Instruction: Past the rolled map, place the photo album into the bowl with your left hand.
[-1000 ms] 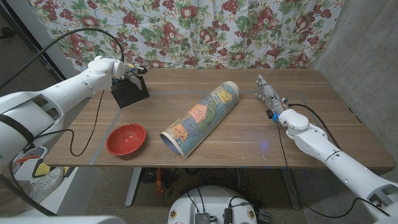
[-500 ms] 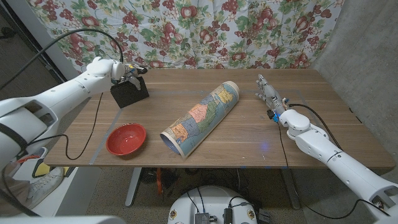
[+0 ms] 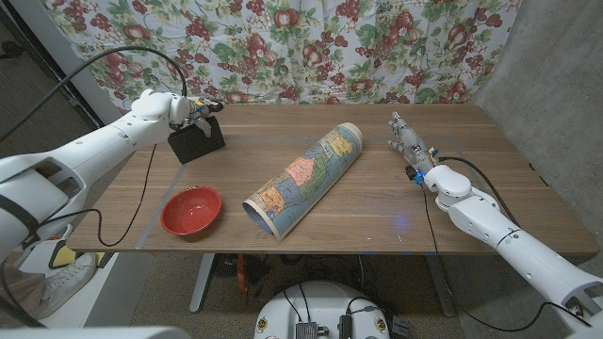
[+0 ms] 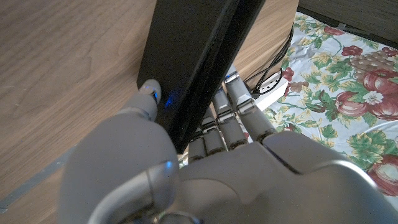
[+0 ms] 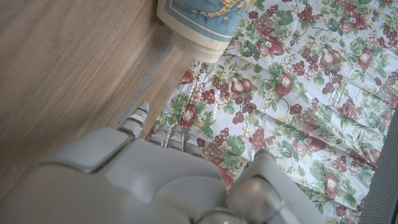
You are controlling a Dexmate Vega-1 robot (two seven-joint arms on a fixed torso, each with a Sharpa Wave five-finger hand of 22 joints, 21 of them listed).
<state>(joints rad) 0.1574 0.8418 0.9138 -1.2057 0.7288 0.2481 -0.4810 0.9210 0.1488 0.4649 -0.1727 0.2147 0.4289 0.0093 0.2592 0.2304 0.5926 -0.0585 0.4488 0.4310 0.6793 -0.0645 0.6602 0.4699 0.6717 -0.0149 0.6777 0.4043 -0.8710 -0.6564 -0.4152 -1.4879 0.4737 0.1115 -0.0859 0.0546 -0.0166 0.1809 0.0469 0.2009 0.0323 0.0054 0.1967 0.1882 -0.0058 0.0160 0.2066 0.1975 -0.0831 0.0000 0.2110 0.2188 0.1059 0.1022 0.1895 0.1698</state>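
Photo album (image 3: 196,140) upright, left hand (image 3: 194,113) closing on it, beyond bowl (image 3: 191,210)

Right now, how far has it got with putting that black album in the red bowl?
Done: the left hand has reached the photo album, thumb on one face, fingers on the other. In hand: closing on the album, tilted at the table's far left. Left: carrying it to the bowl, which holds nothing. The right hand waits to the right of the rolled map.
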